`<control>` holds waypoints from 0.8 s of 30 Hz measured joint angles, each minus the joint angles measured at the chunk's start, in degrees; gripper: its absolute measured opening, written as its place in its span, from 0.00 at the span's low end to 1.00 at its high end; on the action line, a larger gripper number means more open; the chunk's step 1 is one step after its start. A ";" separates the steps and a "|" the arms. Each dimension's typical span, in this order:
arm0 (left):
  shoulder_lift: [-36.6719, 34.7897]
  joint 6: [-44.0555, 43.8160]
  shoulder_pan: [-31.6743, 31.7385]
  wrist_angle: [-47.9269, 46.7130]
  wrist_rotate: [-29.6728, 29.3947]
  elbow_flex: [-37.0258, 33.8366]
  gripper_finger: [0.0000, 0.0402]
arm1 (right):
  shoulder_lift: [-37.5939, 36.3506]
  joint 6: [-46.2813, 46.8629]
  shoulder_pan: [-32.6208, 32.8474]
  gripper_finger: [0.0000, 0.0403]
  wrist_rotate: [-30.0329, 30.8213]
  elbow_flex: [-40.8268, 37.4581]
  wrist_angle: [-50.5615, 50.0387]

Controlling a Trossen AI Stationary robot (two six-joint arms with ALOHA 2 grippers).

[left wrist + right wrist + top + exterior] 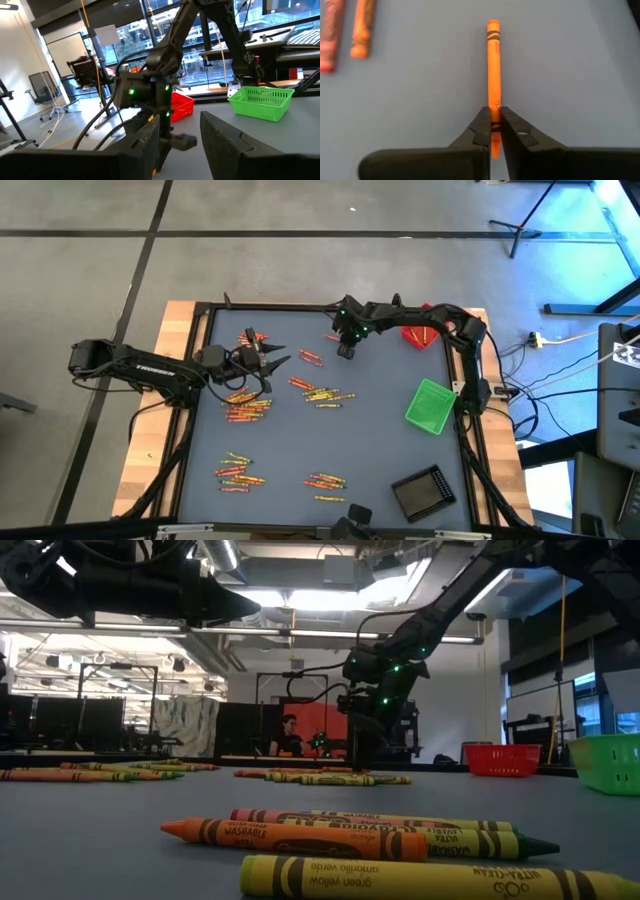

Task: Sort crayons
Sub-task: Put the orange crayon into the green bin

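Low view puts a few crayons [340, 840] closest on the grey tabletop [100, 840], with more scattered farther back. Beyond them the right claw [493, 131] is down at the far side, pinching an orange crayon [493, 65] near one end. The left claw [272, 357] hovers spread over the left part; red tray [420, 334] and green tray [431, 406] sit right.

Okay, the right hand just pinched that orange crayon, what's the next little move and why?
Probably carry it on sideways toward the red tray. The right hand is shut on the orange crayon, which is already moving with the hand just over the table, with two other crayons nearby. A short sideways move should bring it there.
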 joint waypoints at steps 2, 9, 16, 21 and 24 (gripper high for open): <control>0.01 0.00 -0.01 0.11 0.13 0.00 0.32 | -2.21 0.03 0.74 0.07 -0.02 0.04 -2.04; 0.00 -0.02 -0.04 0.09 0.41 0.00 0.32 | -12.31 2.15 4.65 0.04 2.58 0.09 -14.24; 0.00 -0.04 -0.02 -0.27 0.44 0.00 0.32 | -24.32 5.98 9.25 0.05 6.80 0.09 -26.30; 0.00 -0.02 0.00 -0.33 0.44 0.00 0.32 | -30.59 11.88 13.07 0.05 10.10 0.09 -34.90; 0.00 -0.02 0.00 -0.35 0.44 0.00 0.32 | -33.81 16.53 15.86 0.05 12.18 -0.07 -40.99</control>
